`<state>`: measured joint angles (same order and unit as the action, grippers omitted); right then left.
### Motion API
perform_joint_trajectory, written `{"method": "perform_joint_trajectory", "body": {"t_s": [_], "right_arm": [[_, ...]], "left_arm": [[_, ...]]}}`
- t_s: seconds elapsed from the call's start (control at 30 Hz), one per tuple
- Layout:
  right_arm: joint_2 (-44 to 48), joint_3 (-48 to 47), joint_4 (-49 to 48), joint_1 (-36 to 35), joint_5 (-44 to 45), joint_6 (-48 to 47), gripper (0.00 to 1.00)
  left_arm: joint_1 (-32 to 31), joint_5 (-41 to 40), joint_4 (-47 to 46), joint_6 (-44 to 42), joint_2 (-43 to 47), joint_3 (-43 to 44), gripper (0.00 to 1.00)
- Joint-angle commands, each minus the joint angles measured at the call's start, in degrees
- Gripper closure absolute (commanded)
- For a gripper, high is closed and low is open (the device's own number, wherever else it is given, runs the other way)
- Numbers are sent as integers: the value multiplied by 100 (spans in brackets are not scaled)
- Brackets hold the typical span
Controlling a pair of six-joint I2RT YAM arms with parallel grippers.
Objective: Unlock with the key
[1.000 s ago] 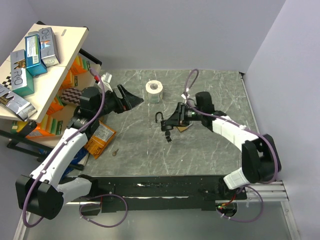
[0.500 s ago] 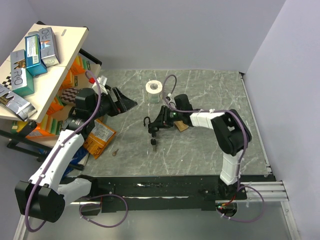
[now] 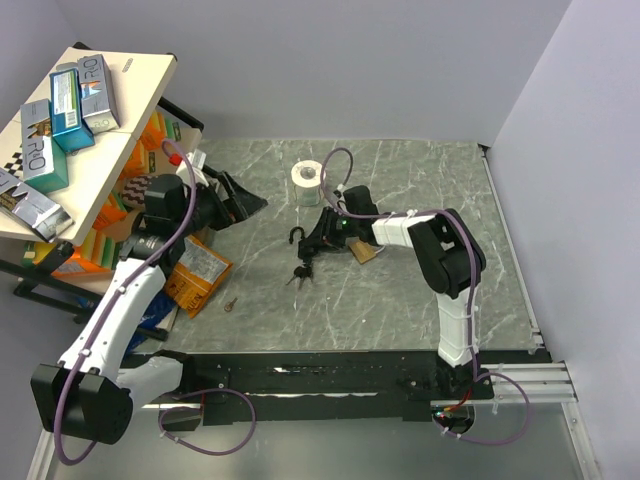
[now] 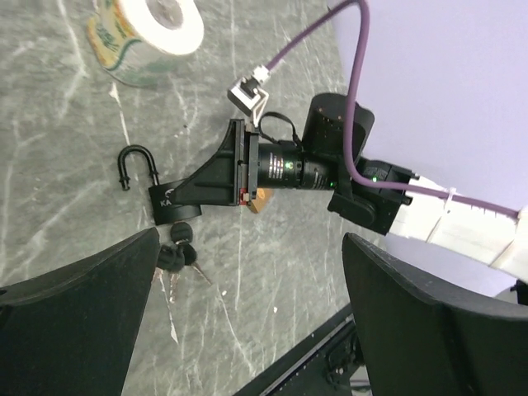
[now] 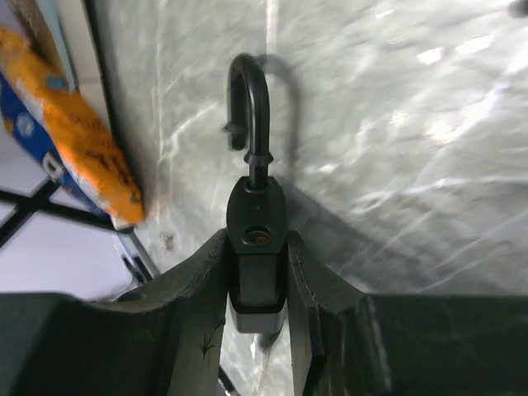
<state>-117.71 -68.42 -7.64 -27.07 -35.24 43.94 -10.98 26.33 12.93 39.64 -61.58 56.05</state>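
Padlock (image 5: pixel 256 247) first: a black one, pinched by its body between the fingers of the right gripper (image 3: pixel 318 238), which are drawn in narrow on either side of it. Its shackle (image 4: pixel 139 165) stands open, with one end free of the body, and points toward the back of the grey marbled table (image 3: pixel 430 190). The key (image 4: pixel 177 256), a small bunch with black heads and silver blades, sits right at the end of the lock body opposite the shackle. The heads touch the body and the blades fan toward the near edge. Whether one of them is in the keyhole I cannot tell from here. A small tan block (image 4: pixel 262 200) peeks out beneath the right wrist. The left gripper (image 3: pixel 245 200) hangs off to the left, well apart from the lock, fingers spread wide with nothing between them. A white roll of tape (image 3: pixel 307 178) stands at the back, near the lock but not touching. An orange packet (image 3: pixel 198 275) lies at the table's left edge beside the left arm, with a tiny metal piece (image 3: pixel 231 303), too small to make out, just beside it
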Motion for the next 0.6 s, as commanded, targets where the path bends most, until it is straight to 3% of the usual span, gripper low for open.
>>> {"method": "perform_joint_trajectory", "body": {"t_s": [0.0, 0.1, 0.23, 0.3, 0.33, 0.57], "right_arm": [[-68, -356, 7, 53, 500, 97, 98], [11, -391, 385, 53, 886, -69, 80], [266, -286, 667, 53, 1247, -272, 48], [459, -155, 702, 53, 1431, -395, 40], [512, -136, 737, 53, 1502, -439, 30], [1284, -197, 1255, 44, 2047, -1132, 23]], "left_arm": [[79, -321, 34, -53, -3, 450, 4], [96, -479, 174, -70, -82, 556, 4], [105, -699, 429, -175, -169, 731, 4], [114, -865, 692, -254, -222, 872, 4], [114, -883, 763, -377, -275, 907, 4], [105, -1428, 1905, -1124, -433, 1084, 4]]}}
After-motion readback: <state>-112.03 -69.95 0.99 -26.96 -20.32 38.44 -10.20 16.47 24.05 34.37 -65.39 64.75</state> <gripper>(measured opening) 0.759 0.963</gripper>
